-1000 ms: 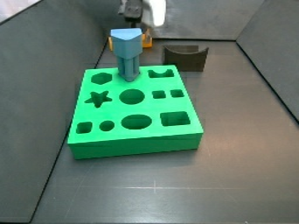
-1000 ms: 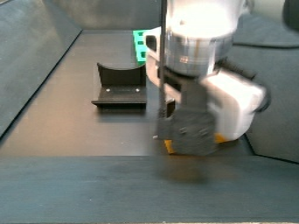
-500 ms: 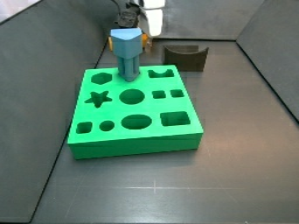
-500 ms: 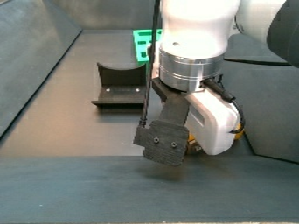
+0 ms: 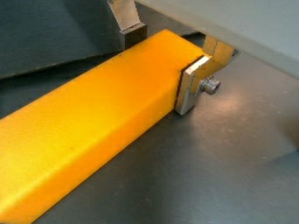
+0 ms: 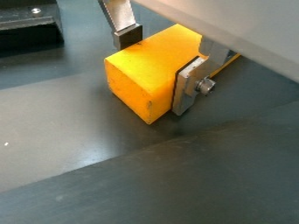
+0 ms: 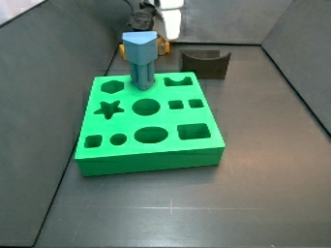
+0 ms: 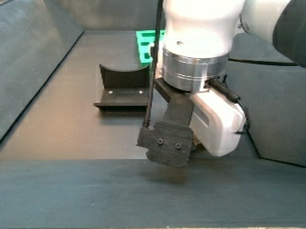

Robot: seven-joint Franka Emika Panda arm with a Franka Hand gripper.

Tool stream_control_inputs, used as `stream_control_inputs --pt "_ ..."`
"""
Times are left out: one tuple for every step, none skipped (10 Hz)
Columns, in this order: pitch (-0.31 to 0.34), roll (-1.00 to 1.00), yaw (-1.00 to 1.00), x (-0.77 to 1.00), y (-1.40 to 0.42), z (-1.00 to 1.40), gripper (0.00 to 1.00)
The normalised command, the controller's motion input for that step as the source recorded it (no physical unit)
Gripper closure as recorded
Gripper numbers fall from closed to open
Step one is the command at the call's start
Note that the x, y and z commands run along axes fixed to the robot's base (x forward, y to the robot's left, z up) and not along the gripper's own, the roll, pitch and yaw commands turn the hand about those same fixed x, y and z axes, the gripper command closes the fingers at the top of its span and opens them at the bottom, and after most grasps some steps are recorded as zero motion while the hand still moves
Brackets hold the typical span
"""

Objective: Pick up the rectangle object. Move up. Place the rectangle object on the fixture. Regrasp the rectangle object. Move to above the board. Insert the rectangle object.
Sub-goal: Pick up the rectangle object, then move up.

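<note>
In both wrist views the orange-yellow rectangle object [image 5: 93, 114] [image 6: 146, 74] lies lengthwise between my gripper's [image 5: 163, 65] [image 6: 158, 63] fingers. One silver finger [image 5: 193, 83] [image 6: 190, 86] is flat against its side, and the other's dark pad sits at its far edge. The gripper is shut on it, near one end. In a side view the gripper [image 7: 161, 8] is at the back, behind the green board [image 7: 155, 160]. The big arm [image 8: 198, 72] hides the block and most of the board [image 8: 146, 40]. The dark fixture [image 7: 207, 63] [image 8: 122, 85] [image 6: 24, 31] stands on the floor.
A blue pentagon-topped peg [image 7: 139, 60] stands upright near the middle of the board's back edge. Grey walls close in the floor on both sides. A black cable [image 6: 228, 59] runs beside the gripper.
Between one second and half a second ago the gripper came down and the arm shifted in both side views. The gripper has closed since.
</note>
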Motion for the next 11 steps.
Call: stream_control_inputs --pt "0.0 0.0 0.0 0.0 0.0 0.0 1.0" --pt "0.0 0.0 0.0 0.0 0.0 0.0 1.0" --pt "0.0 0.0 0.0 0.0 0.0 0.0 1.0" --pt "0.0 0.0 0.0 0.0 0.0 0.0 1.0" --pt "0.0 0.0 0.0 0.0 0.0 0.0 1.0" --pt "0.0 0.0 0.0 0.0 0.0 0.0 1.0" --pt "0.0 0.0 0.0 0.0 0.0 0.83 1.0" --pt "-0.02 0.01 0.02 0.0 0.05 0.83 1.0" --pt "-0.013 0.01 0.01 -0.01 0.03 0.74 1.0" --pt "-0.002 0.0 0.01 -0.02 0.02 0.61 1.0" --pt "0.008 -0.02 0.01 -0.02 0.0 0.41 1.0"
